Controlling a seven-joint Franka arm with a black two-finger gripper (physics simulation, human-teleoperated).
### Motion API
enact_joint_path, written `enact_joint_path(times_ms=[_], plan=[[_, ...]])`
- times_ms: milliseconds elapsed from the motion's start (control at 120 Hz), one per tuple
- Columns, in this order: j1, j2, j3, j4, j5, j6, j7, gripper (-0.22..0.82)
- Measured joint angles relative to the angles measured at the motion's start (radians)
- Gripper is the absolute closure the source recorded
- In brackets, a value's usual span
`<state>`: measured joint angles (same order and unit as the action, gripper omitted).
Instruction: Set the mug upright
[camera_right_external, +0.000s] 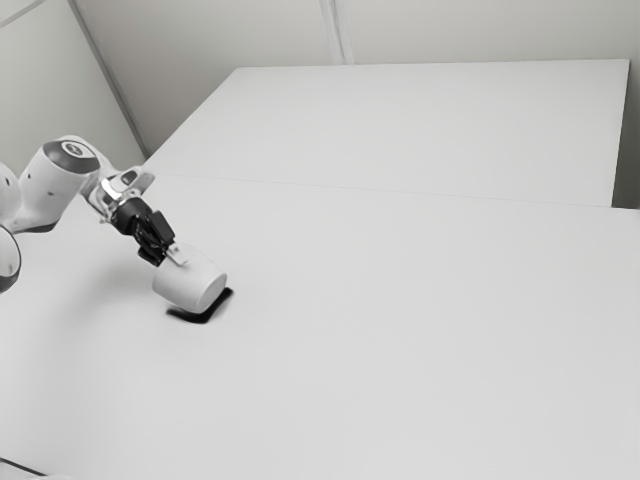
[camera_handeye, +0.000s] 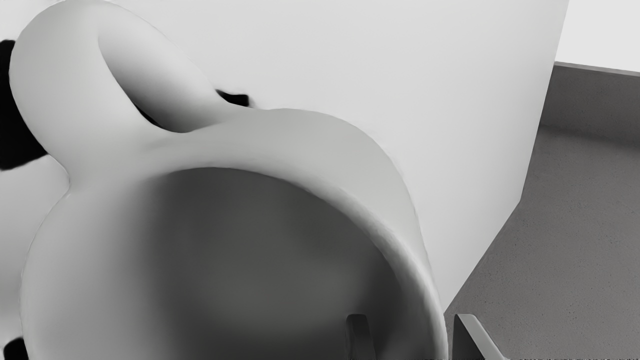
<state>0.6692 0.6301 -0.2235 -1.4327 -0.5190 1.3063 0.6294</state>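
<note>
The gripper is at the mouth end of the white mug in the exterior view. The mug is tilted well over, its base facing the exterior view's lower right and its handle hidden from that view. In the wrist view the gripper stands open across the wall of the mug: one finger is inside the mouth, the other outside. Gaps show between the fingers and the wall. The mug's lower side is hidden, so whether it touches the table cannot be told.
A black patch lies on the white table below the mug. Pale walls rise behind the table. Past the table's edge, the wrist view shows grey floor. A dark cable is at the exterior view's lower left.
</note>
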Motion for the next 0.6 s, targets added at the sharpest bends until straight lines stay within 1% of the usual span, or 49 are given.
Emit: enact_joint_path(times_ms=[58,125,283,392,433,525,600], plan=[[-0.005,0.001,0.001,-0.001,0.0,0.0,0.001,0.62],[-0.009,0.005,0.001,-0.001,0.0,0.001,0.001,0.68],[-0.018,-0.012,0.002,-0.002,0.003,0.003,0.003,0.75],[-0.047,-0.077,0.014,-0.032,0.009,0.01,0.005,0.77],[-0.063,-0.117,0.019,-0.058,0.012,0.018,0.005,0.78],[-0.142,-0.237,0.074,-0.157,0.033,0.065,0.007,0.79],[-0.196,-0.343,0.091,-0.249,0.086,0.138,0.008,0.79]])
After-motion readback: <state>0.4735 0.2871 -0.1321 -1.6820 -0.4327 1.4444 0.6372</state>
